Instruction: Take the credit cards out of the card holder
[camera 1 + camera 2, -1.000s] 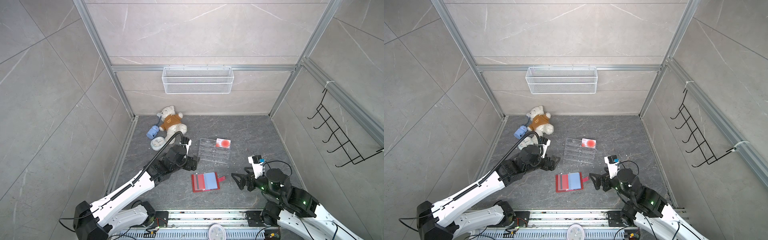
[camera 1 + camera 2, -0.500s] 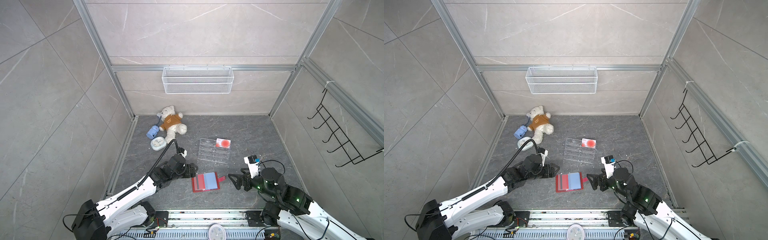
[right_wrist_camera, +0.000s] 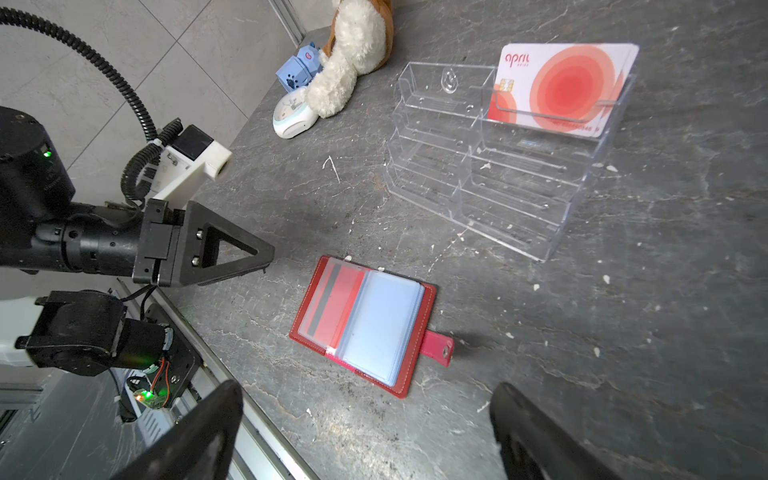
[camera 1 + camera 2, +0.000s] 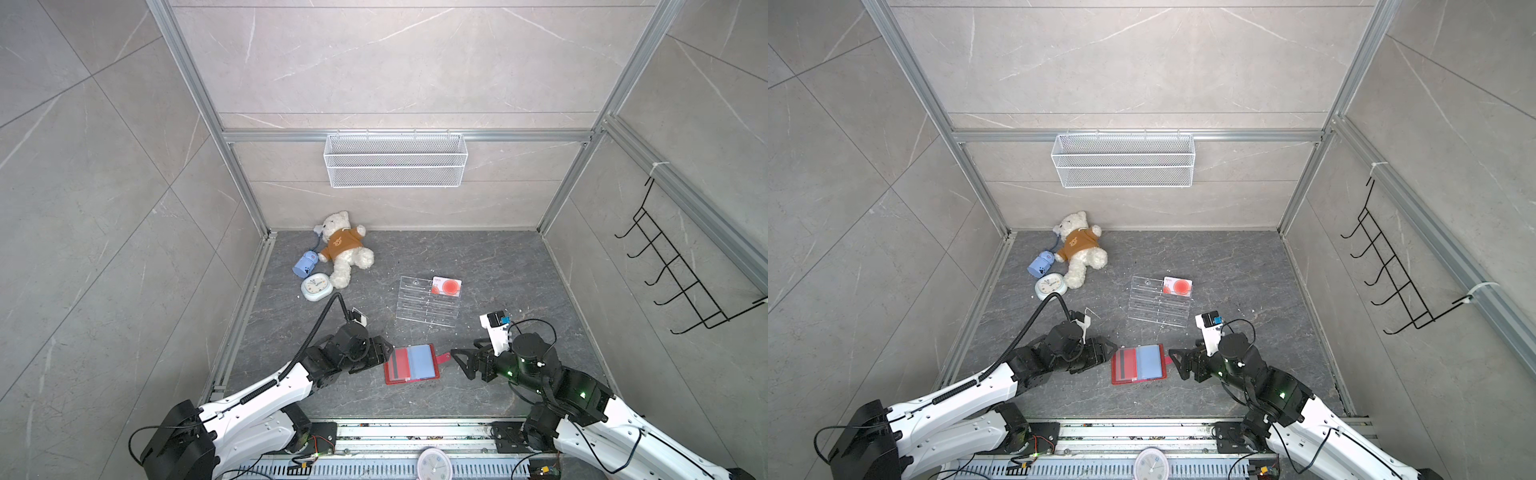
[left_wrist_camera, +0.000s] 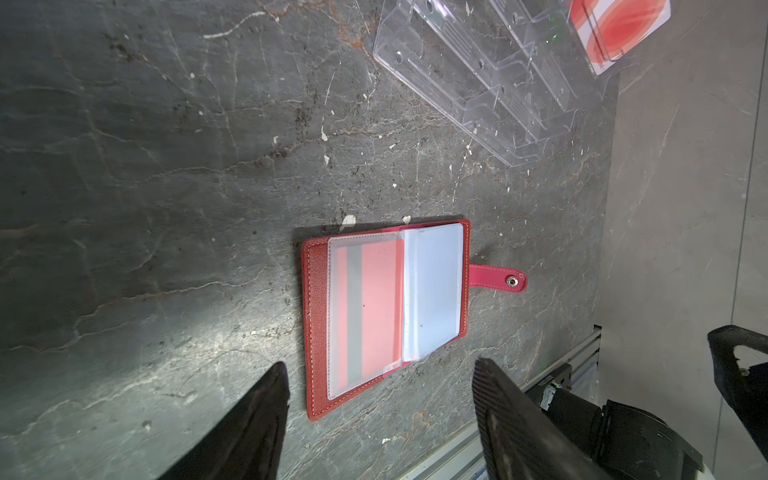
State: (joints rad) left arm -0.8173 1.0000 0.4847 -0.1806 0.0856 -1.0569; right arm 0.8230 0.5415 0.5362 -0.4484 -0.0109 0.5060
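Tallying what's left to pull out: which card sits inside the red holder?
The grey-striped card inside the card holder, on the page opposite the snap tab. The orange-circle card stands in the clear rack instead.

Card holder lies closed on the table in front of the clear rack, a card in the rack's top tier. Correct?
No: the card holder lies open, not closed, as the left wrist view shows. It does lie on the table in front of the clear rack, a card in the top tier.
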